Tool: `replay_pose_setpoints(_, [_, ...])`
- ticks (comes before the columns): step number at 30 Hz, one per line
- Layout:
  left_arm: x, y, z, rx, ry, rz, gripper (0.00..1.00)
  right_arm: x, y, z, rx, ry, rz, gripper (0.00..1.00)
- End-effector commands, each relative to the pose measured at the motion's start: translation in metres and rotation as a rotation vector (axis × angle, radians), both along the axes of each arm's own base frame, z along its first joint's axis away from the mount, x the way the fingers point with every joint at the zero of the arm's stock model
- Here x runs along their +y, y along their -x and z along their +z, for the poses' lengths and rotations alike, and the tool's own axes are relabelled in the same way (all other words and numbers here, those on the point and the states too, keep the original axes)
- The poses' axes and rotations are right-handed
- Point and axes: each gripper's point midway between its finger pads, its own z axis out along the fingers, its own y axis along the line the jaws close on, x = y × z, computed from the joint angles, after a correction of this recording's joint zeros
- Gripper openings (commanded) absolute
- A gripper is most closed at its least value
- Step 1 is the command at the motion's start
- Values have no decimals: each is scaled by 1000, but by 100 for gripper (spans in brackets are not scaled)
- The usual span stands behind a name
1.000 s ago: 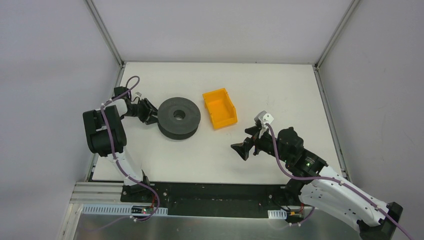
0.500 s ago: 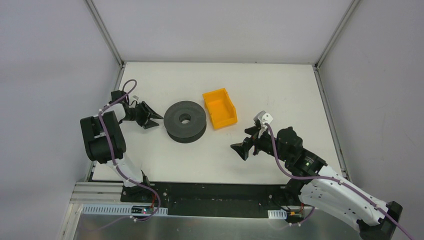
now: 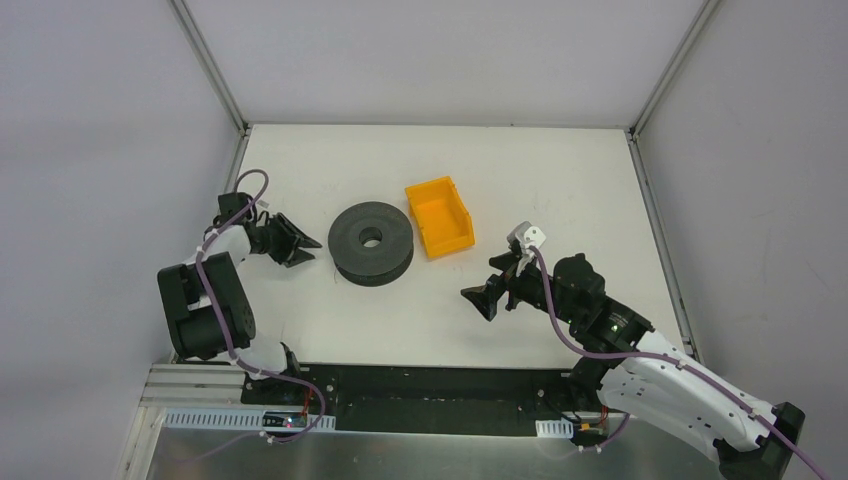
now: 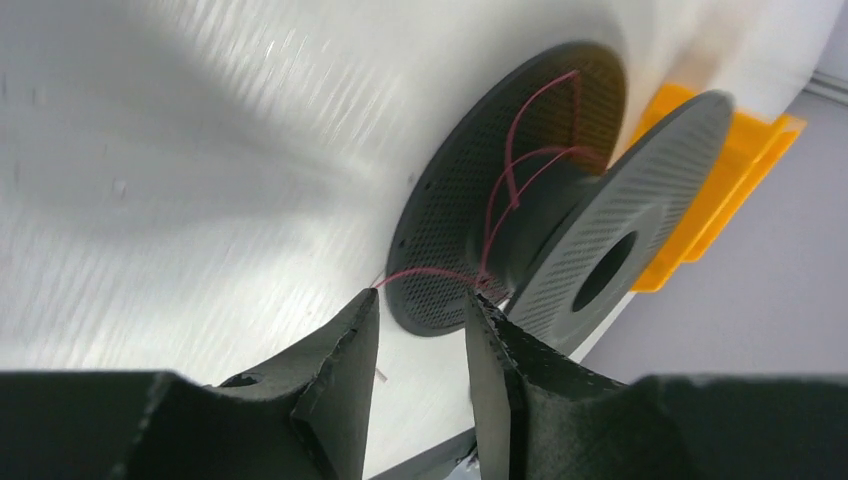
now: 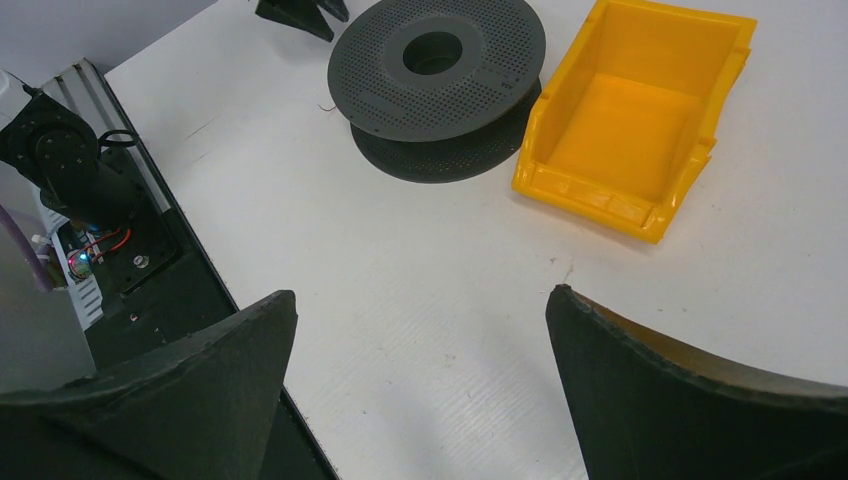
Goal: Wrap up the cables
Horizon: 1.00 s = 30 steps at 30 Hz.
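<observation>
A dark grey perforated spool (image 3: pixel 372 242) lies on the white table; it also shows in the left wrist view (image 4: pixel 520 215) and the right wrist view (image 5: pixel 440 62). Thin reddish cable (image 4: pixel 520 170) loops round its hub, and one strand runs to the tip of a left finger (image 4: pixel 352 330). My left gripper (image 3: pixel 305 247) is just left of the spool, jaws parted with nothing between them (image 4: pixel 420 300). My right gripper (image 3: pixel 477 297) is wide open and empty over bare table (image 5: pixel 420 300), right of the spool.
An empty orange bin (image 3: pixel 440 216) stands right of the spool, touching or nearly touching it; it also shows in the right wrist view (image 5: pixel 630 130). The table's black front rail (image 3: pixel 420 385) runs between the arm bases. Grey walls enclose the table.
The left gripper has moved a little towards the front rail. The spool has shifted right and slightly nearer, towards the bin. The right arm has not moved.
</observation>
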Motion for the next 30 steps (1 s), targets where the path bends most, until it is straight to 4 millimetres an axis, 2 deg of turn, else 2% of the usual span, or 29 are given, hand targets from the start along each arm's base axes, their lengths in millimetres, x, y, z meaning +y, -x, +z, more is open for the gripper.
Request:
replay_pose_setpoints(1, [-5,29,-9,41,-39,73,34,4,-1,8,-19,-29,7,99])
replay_pose_setpoints(8, [-25,77,-11,21,-59,163,35,7,-1,4,-8,-26,18,99])
replay_pose_setpoints(12, [-41,86,-9,0,-58,141,34,9,-1,3,-3,-24,24,99])
replay_pose_setpoints(15, [-48,92,-16,33,-53,142,30,9,-1,3,-3,-25,26,99])
replay_pose_setpoints(20, [-60,90,-27,54,-32,127,27,8,-1,3,-5,-23,21,99])
replay_pose_setpoints(24, [-59,85,-40,82,-28,149,26,8,-1,2,-4,-22,22,99])
replay_pose_setpoints(28, [-52,73,-51,86,-60,175,20,8,-1,2,-6,-21,21,99])
replay_pose_setpoints(30, [-49,62,-50,67,-73,183,14,7,-1,2,-5,-23,22,99])
